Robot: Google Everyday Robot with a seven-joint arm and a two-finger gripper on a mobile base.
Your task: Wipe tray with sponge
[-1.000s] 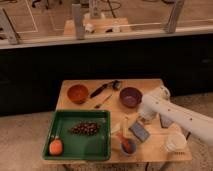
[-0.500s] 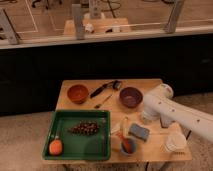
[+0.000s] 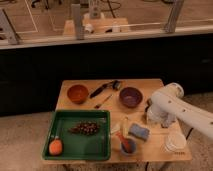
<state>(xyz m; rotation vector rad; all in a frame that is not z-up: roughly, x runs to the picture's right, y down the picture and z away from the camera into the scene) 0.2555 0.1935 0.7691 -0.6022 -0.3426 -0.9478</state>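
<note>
The green tray (image 3: 65, 150) lies at the table's front left, with an orange fruit (image 3: 55, 146) in its near left corner and a dark cluster of grapes (image 3: 85, 128) in its middle. The blue-grey sponge (image 3: 139, 132) lies flat on the table just right of the tray. My white arm (image 3: 172, 102) comes in from the right and bends down over the table's right side. My gripper (image 3: 154, 118) is low, just above and to the right of the sponge, apart from it.
An orange bowl (image 3: 77, 93), a black dish brush (image 3: 104, 89), a small utensil (image 3: 103, 101) and a purple bowl (image 3: 130, 96) stand along the table's back. A blue cup (image 3: 127, 145) and a white cup (image 3: 175, 142) stand at the front right.
My arm has shifted slightly to the right, away from the sponge. The sponge has turned a little; the tray has not moved.
</note>
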